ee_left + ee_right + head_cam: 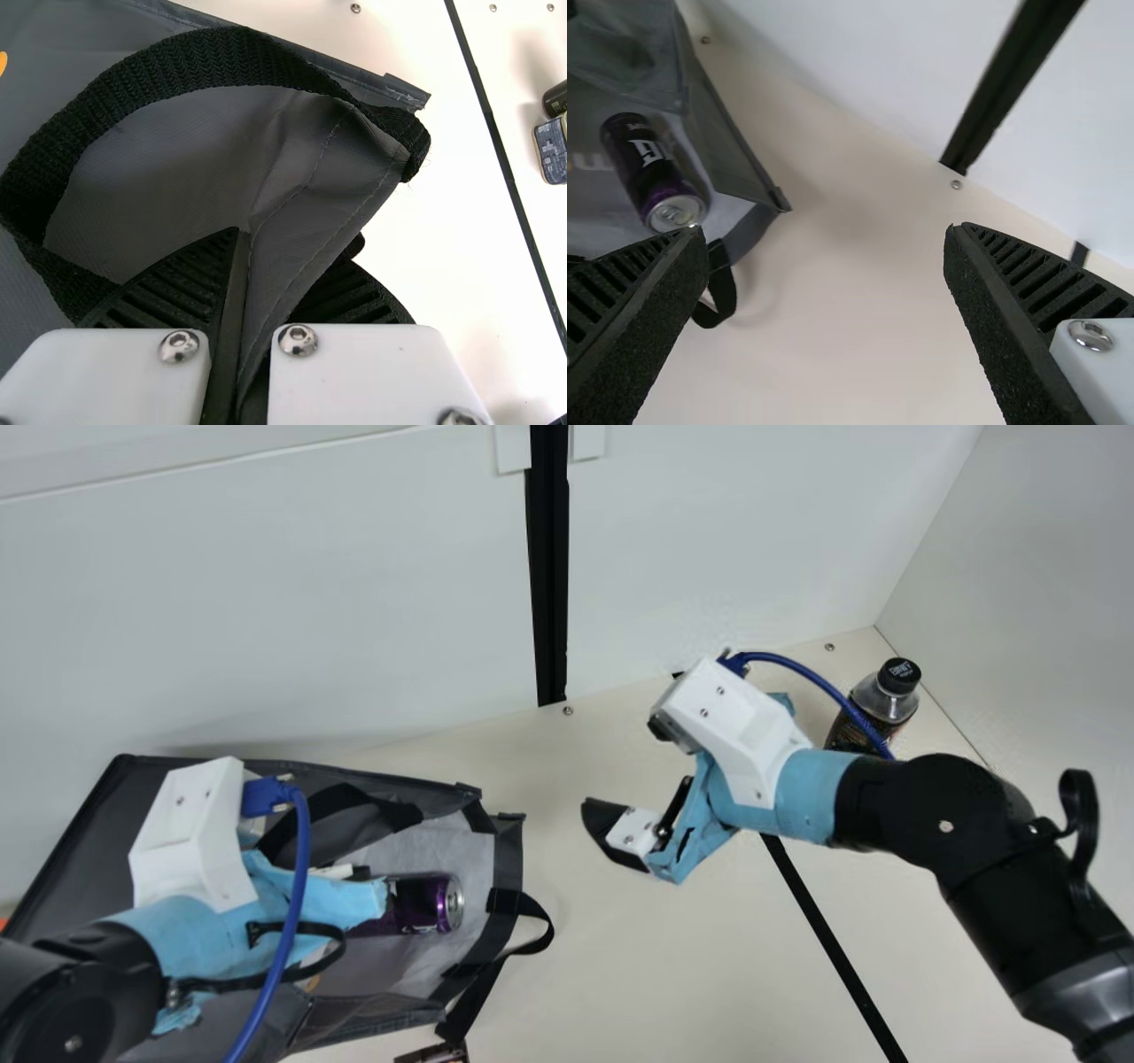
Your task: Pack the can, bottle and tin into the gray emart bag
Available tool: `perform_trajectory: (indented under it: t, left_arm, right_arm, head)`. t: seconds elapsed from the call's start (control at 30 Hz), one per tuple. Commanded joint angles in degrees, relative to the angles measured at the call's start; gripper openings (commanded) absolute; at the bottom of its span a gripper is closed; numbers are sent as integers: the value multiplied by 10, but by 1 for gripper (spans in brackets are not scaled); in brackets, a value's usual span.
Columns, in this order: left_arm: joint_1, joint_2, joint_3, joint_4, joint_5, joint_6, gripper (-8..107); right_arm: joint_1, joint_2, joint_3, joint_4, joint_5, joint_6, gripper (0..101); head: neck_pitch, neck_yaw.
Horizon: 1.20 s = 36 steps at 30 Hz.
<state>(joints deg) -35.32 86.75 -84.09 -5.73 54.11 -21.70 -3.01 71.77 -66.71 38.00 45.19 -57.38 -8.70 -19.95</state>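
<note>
Gray fabric bag (75, 824) lies on its side on the worktop (656, 965), at the left arm's side, mouth turned toward the middle.

Left arm: extended low over the bag. Main view shows its fingers (361, 873) at the mouth, near the can (425, 903); left wrist view shows them pinching a fold of the bag's fabric, the black strap (204, 57) looping beside the fold.

Right arm: reaches in from its own side, bent at the wrist joint, hand above the worktop between bag and bottle (886, 700). Right fingers (595, 817) spread wide, nothing between them in right wrist view.

Contents of bag: one can, dark with purple, lying on its side just inside the mouth, its silver end toward the opening.

Bottle: black cap, dark label, upright near the side wall, beyond the right arm; blue cable (811, 676) crosses in front of it.

Left wrist view, at the edge: a blue-patterned object (553, 152) with rounded corners, perhaps the tin; cannot confirm.
</note>
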Motion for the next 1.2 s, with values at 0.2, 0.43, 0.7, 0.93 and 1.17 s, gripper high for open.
perform_trajectory:
  t: [0.2, 0.43, 0.7, 0.93, 1.17]
  left_arm:
    - [0, 0, 0, 0, 0, 0, 10]
    - [0, 0, 0, 0, 0, 0, 10]
    - [0, 0, 0, 0, 0, 0, 10]
    - [0, 0, 0, 0, 0, 0, 10]
    - [0, 0, 0, 0, 0, 0, 10]
  right_arm:
    - [-45, -14, -14, -28, 7, 24, 91]
    - [-84, -28, -25, -55, 16, 46, 91]
    - [-124, -44, -32, -93, 23, 76, 91]
    - [-149, -57, -39, -141, 27, 120, 91]
    - [-168, -70, -45, -188, 38, 165, 91]
  head:
    - [-13, 0]
    - [-13, 0]
    - [-13, 0]
    - [-13, 0]
    - [-13, 0]
